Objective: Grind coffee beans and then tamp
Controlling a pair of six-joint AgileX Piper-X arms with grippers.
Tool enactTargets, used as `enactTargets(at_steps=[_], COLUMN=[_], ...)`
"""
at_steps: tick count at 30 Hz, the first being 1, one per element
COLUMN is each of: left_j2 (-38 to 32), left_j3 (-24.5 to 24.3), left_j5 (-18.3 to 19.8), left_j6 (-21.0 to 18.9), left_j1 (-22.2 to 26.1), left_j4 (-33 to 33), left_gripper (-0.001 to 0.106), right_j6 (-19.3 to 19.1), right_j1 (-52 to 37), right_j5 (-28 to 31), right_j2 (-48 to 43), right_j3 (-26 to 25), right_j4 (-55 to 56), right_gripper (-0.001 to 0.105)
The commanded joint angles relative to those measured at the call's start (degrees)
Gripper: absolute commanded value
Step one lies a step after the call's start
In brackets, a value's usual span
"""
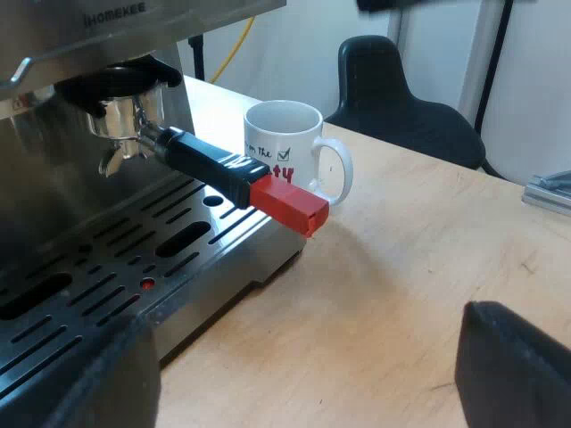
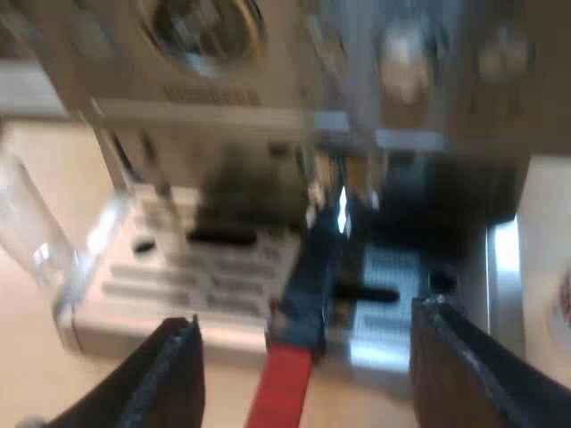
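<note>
While one holder (image 1: 223,169) is sitting locked into the front of the one espresso machine (image 1: 53,187), its red-ended handle is jutting out over the drip tray. The right gripper (image 2: 308,321) is hanging released, its two fingers spread clear of that red end. The left gripper (image 1: 303,357) is gaping released over the surface (image 1: 401,250). One mug (image 1: 285,147) is standing beside the machine, and one measuring glass (image 2: 31,223) is standing near the machine.
</note>
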Motion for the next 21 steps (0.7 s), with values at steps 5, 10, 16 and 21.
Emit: enactTargets(at_steps=[5,10,16,21], left_j2=[-0.34,-0.34,-0.34,-0.34], left_j3=[-0.61,-0.61,-0.61,-0.61], left_j5=[0.8,0.8,0.8,0.8], left_j6=[-0.59,-0.59,-0.59,-0.59], left_j1=[-0.36,-0.36,-0.36,-0.36], left_j4=[0.25,0.86,2.72,2.71], left_gripper=[0.069,0.069,0.069,0.069], right_j6=[2.99,4.54,5.69,8.86], right_j1=[-2.88,-2.92,-2.92,-5.77], right_j5=[-8.21,-8.79,-10.52,-14.06], right_j2=[3.55,7.13,11.47,13.05], right_j3=[-0.78,-2.87,-5.26,-5.23], right_j4=[2.02,5.01,7.53,8.03], right_gripper=[0.054,0.054,0.054,0.054])
